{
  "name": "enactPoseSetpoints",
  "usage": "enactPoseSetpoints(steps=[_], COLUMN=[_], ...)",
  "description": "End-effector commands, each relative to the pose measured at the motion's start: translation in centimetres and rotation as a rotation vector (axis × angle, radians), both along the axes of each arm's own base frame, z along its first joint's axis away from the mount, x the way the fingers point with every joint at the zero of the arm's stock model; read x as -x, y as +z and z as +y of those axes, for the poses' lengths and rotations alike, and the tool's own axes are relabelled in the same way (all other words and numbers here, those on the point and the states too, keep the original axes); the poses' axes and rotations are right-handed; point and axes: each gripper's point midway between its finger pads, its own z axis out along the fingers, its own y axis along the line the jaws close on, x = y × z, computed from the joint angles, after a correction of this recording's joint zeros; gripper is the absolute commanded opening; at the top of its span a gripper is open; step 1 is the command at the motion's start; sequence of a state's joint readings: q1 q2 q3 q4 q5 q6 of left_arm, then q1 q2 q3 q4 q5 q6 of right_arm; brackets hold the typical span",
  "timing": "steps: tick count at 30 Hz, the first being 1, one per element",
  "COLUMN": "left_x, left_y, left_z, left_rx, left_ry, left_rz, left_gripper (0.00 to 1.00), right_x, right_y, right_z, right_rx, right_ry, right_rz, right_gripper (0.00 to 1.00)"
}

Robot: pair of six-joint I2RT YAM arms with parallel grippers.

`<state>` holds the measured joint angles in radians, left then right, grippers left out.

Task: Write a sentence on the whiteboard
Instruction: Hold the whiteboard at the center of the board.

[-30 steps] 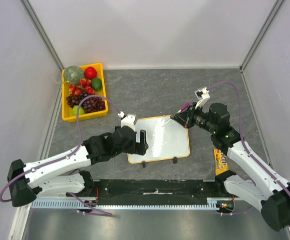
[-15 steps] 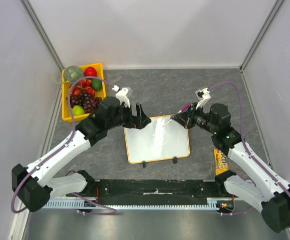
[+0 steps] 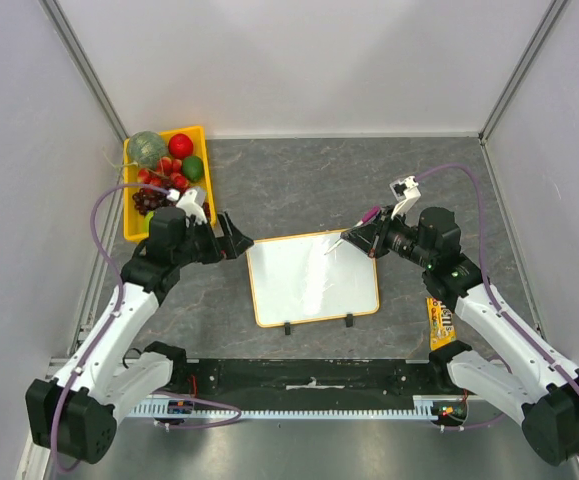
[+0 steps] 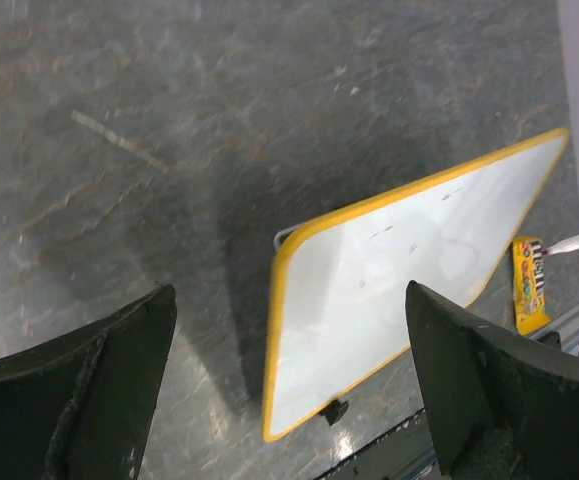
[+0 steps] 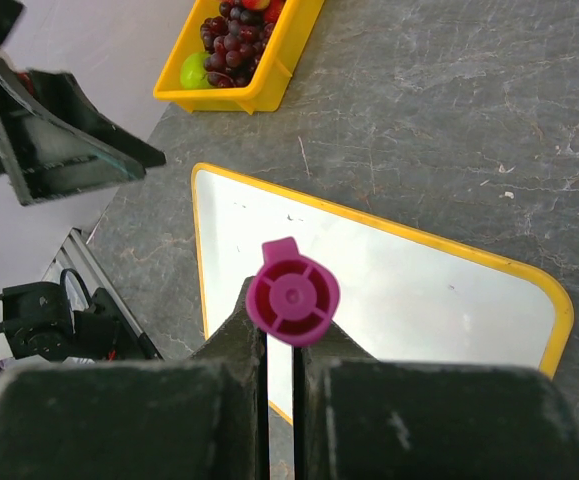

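Whiteboard point(image 3: 314, 278) lay flat at the centre of the grey table point(image 3: 369, 170), toward the near edge; left gripper point(image 3: 235, 240) hung spread and empty just left of its far-left corner; right gripper point(image 3: 361, 237) clamped a marker point(image 5: 292, 298) over its far-right corner.

table point(image 3: 309, 180): grey, stone-patterned | middle: whiteboard point(image 3: 314, 280) lying flat, clips on near edge | far left corner: yellow tray point(image 3: 174, 235) of fruit | near right edge: yellow candy packet point(image 3: 439, 325)
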<state>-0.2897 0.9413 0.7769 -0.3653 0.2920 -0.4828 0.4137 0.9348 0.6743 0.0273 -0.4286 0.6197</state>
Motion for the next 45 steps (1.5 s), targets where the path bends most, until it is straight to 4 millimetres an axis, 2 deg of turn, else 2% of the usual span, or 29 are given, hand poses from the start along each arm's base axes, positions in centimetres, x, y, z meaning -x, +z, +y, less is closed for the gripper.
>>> enactPoseSetpoints(steps=[1, 7, 13, 21, 25, 33, 37, 45], left_x=[1.6, 2.9, 3.7, 3.6, 3.3, 2.0, 2.0, 3.3], left_y=[-2.4, -2.9, -2.2, -2.9, -2.6, -0.1, -1.6, -1.7], left_z=[0.6, 0.1, -0.7, -2.3, -2.9, -2.8, -2.5, -2.3], left_rx=[0.072, 0.157, 0.209, 0.257, 0.275, 0.189, 0.174, 0.180], left_ry=[0.004, -0.058, -0.114, -0.210, -0.250, -0.307, -0.301, -0.340], left_rz=[0.057, 0.038, -0.036, 0.073, 0.102, 0.079, 0.112, 0.095], left_gripper=[1.00, 1.00, 1.00, 0.99, 0.98, 0.98, 0.97, 0.97], right_x=[0.1, 0.0, 0.0, 0.2, 0.3, 0.8, 0.7, 0.2], right_y=[0.9, 0.6, 0.6, 1.1, 1.3, 1.8, 2.1, 2.5], right_z=[-0.1, -0.1, -0.1, -0.1, -0.1, -0.5, -0.4, -0.9], right_rx=[-0.009, -0.002, -0.001, -0.006, -0.006, -0.012, -0.013, 0.002], right_ry=[0.009, 0.007, 0.006, 0.013, 0.013, 0.007, 0.011, -0.027], right_rz=[-0.030, -0.025, -0.028, -0.040, -0.050, -0.074, -0.086, -0.109], right_gripper=[0.00, 0.00, 0.00, 0.00, 0.00, 0.00, 0.00, 0.00])
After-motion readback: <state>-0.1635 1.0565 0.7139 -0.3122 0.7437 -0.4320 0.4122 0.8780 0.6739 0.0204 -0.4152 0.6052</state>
